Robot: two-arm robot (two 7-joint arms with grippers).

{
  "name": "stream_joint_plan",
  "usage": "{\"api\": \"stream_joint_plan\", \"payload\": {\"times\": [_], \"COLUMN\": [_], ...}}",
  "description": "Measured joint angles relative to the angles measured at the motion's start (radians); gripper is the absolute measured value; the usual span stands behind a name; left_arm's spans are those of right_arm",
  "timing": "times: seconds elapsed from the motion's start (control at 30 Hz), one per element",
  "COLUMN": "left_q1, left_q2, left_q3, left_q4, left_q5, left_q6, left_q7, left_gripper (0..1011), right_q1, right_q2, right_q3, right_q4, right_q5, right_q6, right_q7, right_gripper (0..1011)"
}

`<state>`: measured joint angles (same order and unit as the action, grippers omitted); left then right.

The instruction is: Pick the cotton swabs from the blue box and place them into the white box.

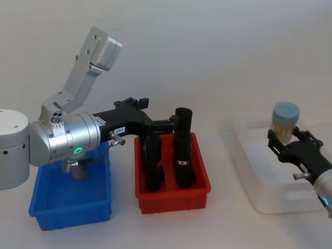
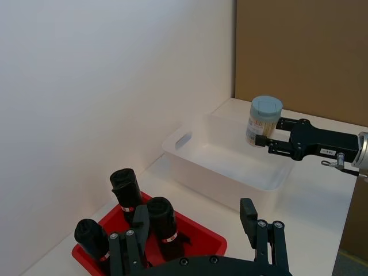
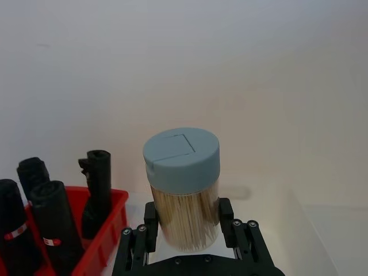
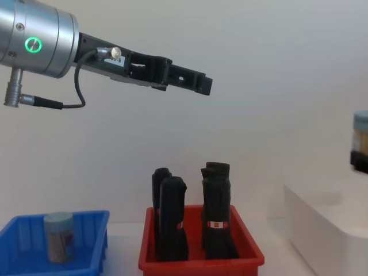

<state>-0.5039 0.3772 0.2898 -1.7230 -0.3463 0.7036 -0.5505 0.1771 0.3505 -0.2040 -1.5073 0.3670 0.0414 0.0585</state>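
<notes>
My right gripper [image 1: 287, 141] is shut on a jar of cotton swabs [image 1: 285, 120] with a pale blue lid, holding it upright above the white box [image 1: 244, 155]. The same jar [image 3: 183, 190] stands between the right gripper's fingers [image 3: 226, 217], and the left wrist view shows it [image 2: 264, 121] over the white box [image 2: 184, 141]. A second jar of cotton swabs [image 4: 59, 236] stands in the blue box [image 4: 92, 221]. My left gripper [image 2: 192, 230] is open and empty, raised above the red bin [image 1: 174, 199] beside the blue box [image 1: 70, 210].
The red bin [image 4: 201, 261] between the two boxes holds several tall black rolls [image 4: 215, 213] with red-white labels. The left arm's silver body [image 1: 67, 137] hangs over the blue box. A white wall stands behind the table.
</notes>
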Motion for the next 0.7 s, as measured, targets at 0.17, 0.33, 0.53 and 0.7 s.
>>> {"api": "stream_joint_plan", "payload": {"times": [0.17,0.33,0.53,0.7], "left_q1": [0.000,0.000,0.000,0.000], "left_q2": [0.000,0.000,0.000,0.000], "left_q3": [0.000,0.000,0.000,0.000], "left_q4": [0.000,0.000,0.000,0.000], "left_q5": [0.000,0.000,0.000,0.000], "left_q6": [0.000,0.000,0.000,0.000], "left_q7": [0.000,0.000,0.000,0.000], "left_gripper": [999,999,1000,1000], "right_q1": [0.002,0.010,0.020,0.030], "right_q2": [0.004,0.004,0.001,-0.003], "right_q3": [0.011,0.017,0.020,0.021], "right_q4": [0.042,0.079,0.111,0.137], "right_q5": [0.022,0.038,0.048,0.053], "right_q6": [0.017,0.023,0.022,0.016], "right_q7": [-0.014,-0.012,0.000,0.013], "right_gripper": [634,634,634,647]}}
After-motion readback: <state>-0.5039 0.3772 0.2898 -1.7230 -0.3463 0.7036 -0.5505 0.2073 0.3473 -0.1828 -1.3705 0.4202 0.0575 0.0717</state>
